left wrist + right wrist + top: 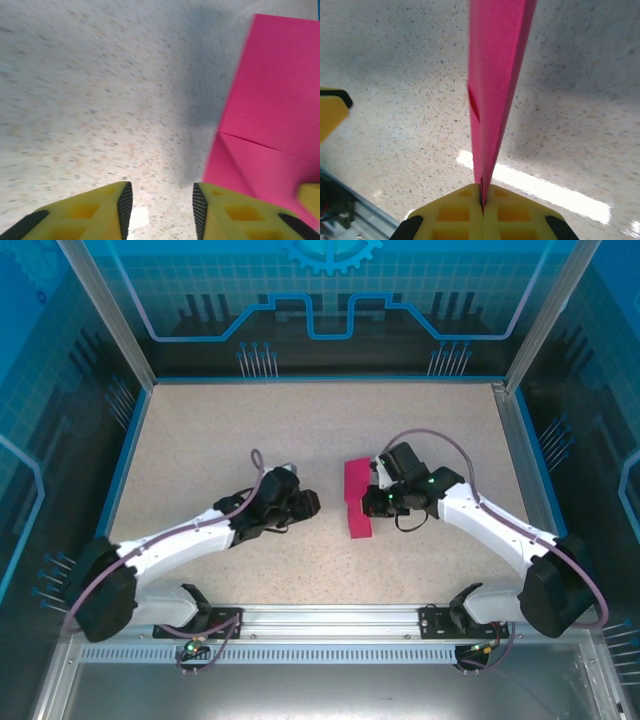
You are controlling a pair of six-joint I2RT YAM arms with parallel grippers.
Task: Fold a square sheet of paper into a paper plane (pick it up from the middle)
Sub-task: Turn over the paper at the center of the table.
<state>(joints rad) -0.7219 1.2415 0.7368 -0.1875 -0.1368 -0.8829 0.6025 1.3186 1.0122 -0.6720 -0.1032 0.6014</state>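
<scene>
The magenta-pink paper sheet (356, 498), one only and already folded narrow with a diagonal crease on its face, sits mid-table, right of centre. The right jaws are clamped together on its right edge, and the sheet runs straight out from them. Its long axis runs from the near side of the speckled beige table (200, 440) towards the far side. The left jaws stand apart, holding nothing, just left of the sheet and facing its flat side. Two arms are at work, and the right one has the paper. Whether the lower edge touches the table cannot be told.
</scene>
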